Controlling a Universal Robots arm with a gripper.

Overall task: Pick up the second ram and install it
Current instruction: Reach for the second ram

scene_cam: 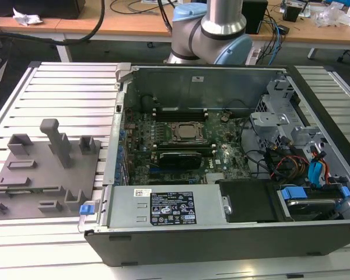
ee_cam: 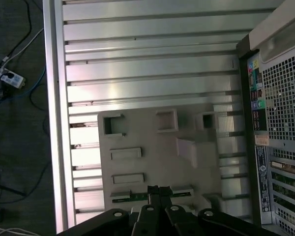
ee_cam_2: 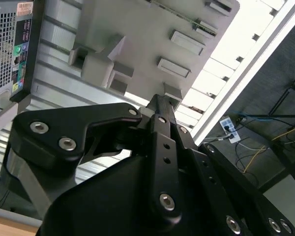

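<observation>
Where the slotted metal tabletop (scene_cam: 64, 87) runs toward the exterior view's left edge, I see the grey tray (scene_cam: 46, 175) of holders lying flat. It is just beside the open computer case (scene_cam: 221, 248), whose motherboard (scene_cam: 221, 154) faces up. In the first wrist view the second ram (ee_cam: 130, 197) sits in a long holder along one edge of that tray. It is a thin green strip lying lengthwise in its slot, on the side away from the square pockets. My claw (ee_cam: 160, 190) hangs above the tray with its tips to one side of that strip. The two fingertips (ee_cam: 153, 189) stand together with only a thin seam between them, and they grip nothing. They are much higher than the stick. The arm (scene_cam: 221, 26) stands behind the case's far wall.
</observation>
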